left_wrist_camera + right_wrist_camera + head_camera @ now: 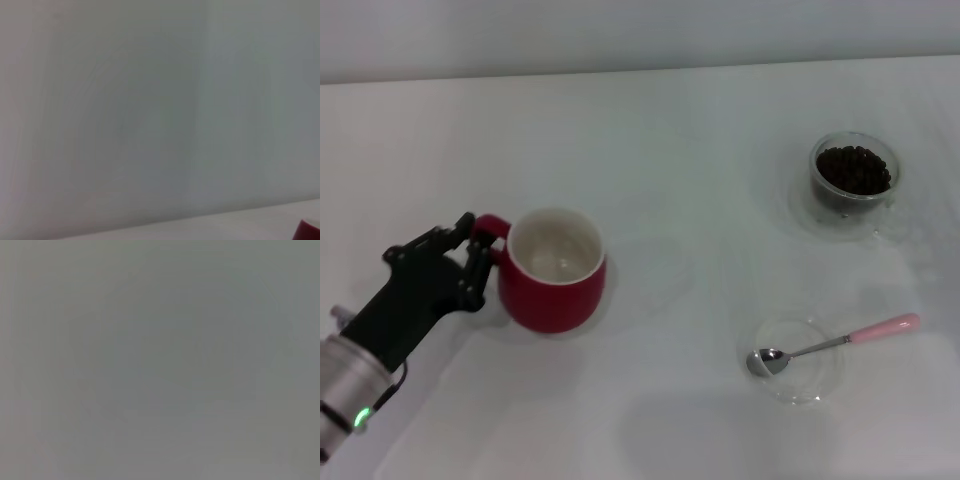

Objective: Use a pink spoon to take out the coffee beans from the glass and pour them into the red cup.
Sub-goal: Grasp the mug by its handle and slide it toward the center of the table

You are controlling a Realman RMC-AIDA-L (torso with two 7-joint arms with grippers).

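**Left arm at the mug handle**

We see the left gripper [480, 250] reaching in low from the near left, its jaws pinching the handle of the red cup [552, 270], which stands upright on the counter [680, 150]. Near right, the pink spoon [830, 345] lies across a shallow glass dish [790, 360], handle pointing right and slightly away. Farther right, the glass [854, 172] holds the coffee beans [853, 168]. Nothing stands between them.
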